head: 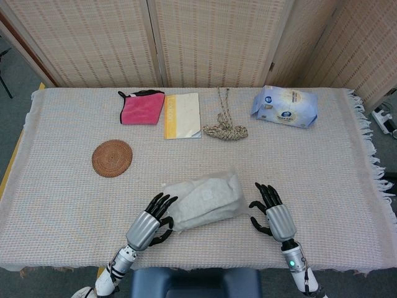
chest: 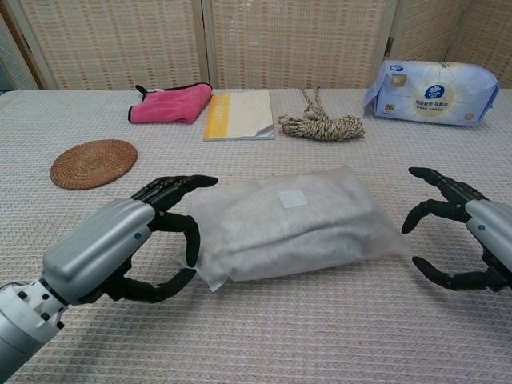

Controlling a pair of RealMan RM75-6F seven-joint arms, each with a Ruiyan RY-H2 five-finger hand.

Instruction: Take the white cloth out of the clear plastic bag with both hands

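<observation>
The clear plastic bag (head: 206, 200) (chest: 290, 224) lies flat at the table's near middle, with the white cloth (chest: 272, 228) folded inside it. My left hand (head: 151, 220) (chest: 132, 244) is open at the bag's left end, its fingertips over the corner and its thumb curved just below the edge. My right hand (head: 273, 214) (chest: 468, 236) is open a short way off the bag's right end, fingers spread and not touching it.
At the back lie a pink cloth (head: 142, 107), a yellow booklet (head: 182, 115), a coil of rope (head: 226, 128) and a tissue pack (head: 285, 106). A round woven coaster (head: 112, 158) sits to the left. The table's near edge runs just behind both hands.
</observation>
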